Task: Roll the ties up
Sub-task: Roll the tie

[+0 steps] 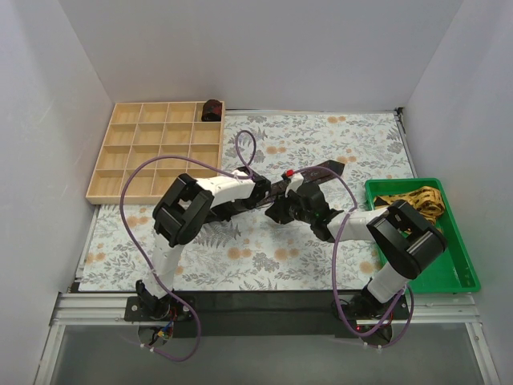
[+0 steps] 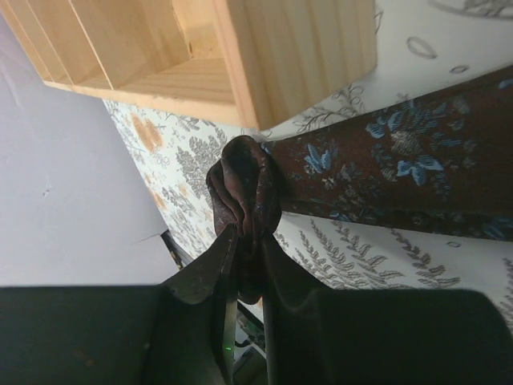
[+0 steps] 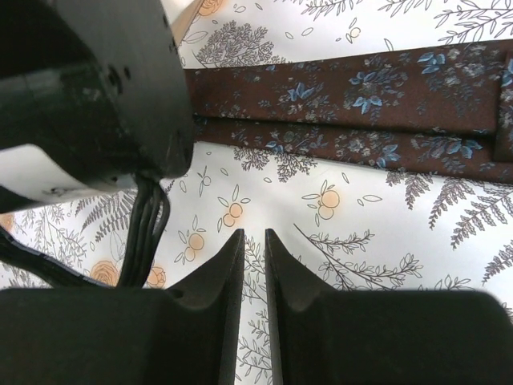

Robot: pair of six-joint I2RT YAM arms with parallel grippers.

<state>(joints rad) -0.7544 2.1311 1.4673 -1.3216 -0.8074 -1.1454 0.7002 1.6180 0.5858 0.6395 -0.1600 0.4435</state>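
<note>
Your left gripper (image 2: pixel 244 241) is clamped on the bunched end of the maroon tie (image 2: pixel 401 160). The fabric wad bulges just past the fingertips. From that pinch the tie's long axis runs off to the right of the fingers, flat on the floral mat (image 2: pixel 361 249). In the top view its pointed tip faces right, slightly away from the arm bases. The corner of the wooden tray (image 2: pixel 296 64) sits just beyond the wad.

Your right gripper (image 3: pixel 254 237) is nearly closed, with only a thin slit between the fingers and nothing in it. It is not touching the tie. The tie crosses ahead of those fingertips from left to right, doubled into two bands.

A rolled bundle (image 1: pixel 212 110) sits in the tray's far right compartment, and a yellow tie (image 1: pixel 417 200) lies in the green bin (image 1: pixel 461 265).
</note>
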